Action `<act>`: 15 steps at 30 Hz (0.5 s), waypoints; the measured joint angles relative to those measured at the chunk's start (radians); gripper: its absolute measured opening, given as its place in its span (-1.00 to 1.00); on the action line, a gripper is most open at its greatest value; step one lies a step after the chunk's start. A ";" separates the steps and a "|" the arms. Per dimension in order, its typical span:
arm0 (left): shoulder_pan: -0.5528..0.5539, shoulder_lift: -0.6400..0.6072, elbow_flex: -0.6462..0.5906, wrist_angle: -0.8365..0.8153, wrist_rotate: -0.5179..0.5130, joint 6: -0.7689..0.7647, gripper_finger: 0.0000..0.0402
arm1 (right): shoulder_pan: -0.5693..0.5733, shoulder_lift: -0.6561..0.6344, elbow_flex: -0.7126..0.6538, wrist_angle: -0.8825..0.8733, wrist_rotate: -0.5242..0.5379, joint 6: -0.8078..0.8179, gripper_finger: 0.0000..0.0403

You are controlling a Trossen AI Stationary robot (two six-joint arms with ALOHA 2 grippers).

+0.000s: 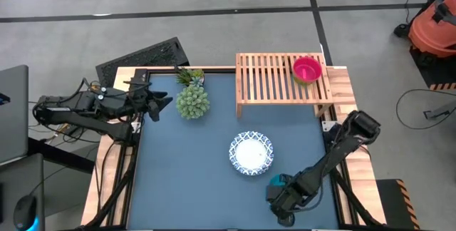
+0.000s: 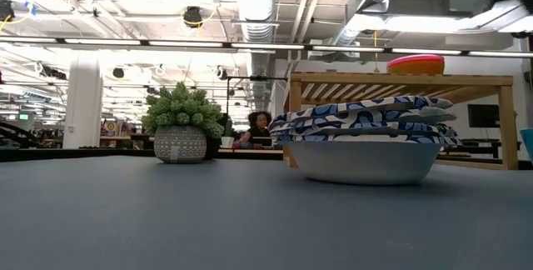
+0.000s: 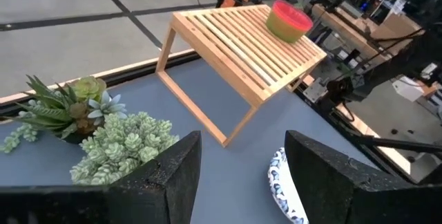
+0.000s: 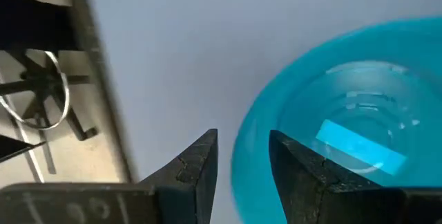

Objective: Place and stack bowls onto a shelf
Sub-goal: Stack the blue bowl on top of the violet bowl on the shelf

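Note:
A teal blue bowl [image 1: 274, 182] [image 4: 359, 127] sits near the table's near right corner, and my right gripper [image 1: 275, 188] [image 4: 242, 162] is part open at its rim. A stack of white bowls with blue patterned rims [image 1: 251, 152] [image 2: 366, 132] rests on the tabletop in the middle. The light-wood shelf [image 1: 271, 81] [image 3: 235, 44] stands at the far edge. It carries a red bowl nested in a lime green one [image 1: 307, 69] [image 3: 289, 18] on its right end. My left gripper [image 1: 165, 104] [image 3: 242, 175] is open, above the table's left side beside the plant. My right gripper is about to grip the teal bowl by its rim [image 4: 243, 148], on the side facing the table's near right corner. One finger [image 4: 297, 175] stands inside the bowl and the other outside, with the rim between them. The fingers come from above, slanting down.
A spiky green plant in a grey pot [image 1: 192, 101] [image 2: 181, 120] and a second leafy plant [image 1: 190, 76] stand at the far left, close to my left gripper. Bare blue tabletop [image 1: 185, 181] lies along the near left. The shelf's left slats [image 1: 260, 74] are bare.

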 joint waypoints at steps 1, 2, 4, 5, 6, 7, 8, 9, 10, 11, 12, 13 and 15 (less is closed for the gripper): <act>0.000 0.000 0.000 0.000 0.000 0.000 -0.02 | 0.000 0.015 0.000 0.001 -0.005 0.010 -0.22; 0.000 0.000 0.000 0.000 0.000 0.000 -0.02 | 0.000 0.029 0.000 0.000 -0.014 0.022 -0.22; 0.000 0.000 0.000 0.000 0.000 0.000 -0.02 | 0.000 0.046 0.000 0.000 -0.041 0.038 -0.25; 0.000 0.000 0.000 0.000 0.000 0.000 -0.02 | 0.000 0.047 0.000 0.000 -0.046 0.043 -0.28; 0.000 0.000 0.000 0.000 0.000 0.000 -0.02 | 0.000 0.046 0.000 0.001 -0.051 0.046 -0.33; 0.000 0.000 0.000 0.000 0.000 0.000 -0.02 | 0.000 0.045 0.000 0.003 -0.052 0.046 -0.41; 0.000 0.000 0.000 0.000 -0.001 0.000 -0.02 | 0.000 0.040 0.000 0.000 -0.051 0.045 -0.49; 0.000 0.000 0.000 0.000 -0.001 0.000 -0.02 | 0.000 0.029 0.000 -0.008 -0.048 0.042 -0.59; 0.000 0.000 0.000 0.000 -0.002 0.000 -0.02 | 0.000 0.016 0.000 -0.016 -0.042 0.039 -0.71; 0.000 0.000 0.000 0.000 -0.003 0.000 -0.02 | -0.001 0.002 0.001 -0.023 -0.039 0.037 -0.82; 0.000 0.000 0.000 0.000 -0.004 0.000 -0.02 | -0.002 -0.013 0.001 -0.031 -0.034 0.034 -0.88; 0.000 0.000 0.000 0.000 -0.008 0.000 -0.02 | -0.002 -0.027 0.002 -0.040 -0.030 0.035 -0.89; 0.000 0.000 0.000 0.000 -0.015 0.000 -0.02 | -0.002 -0.055 0.001 -0.073 -0.023 0.038 -0.89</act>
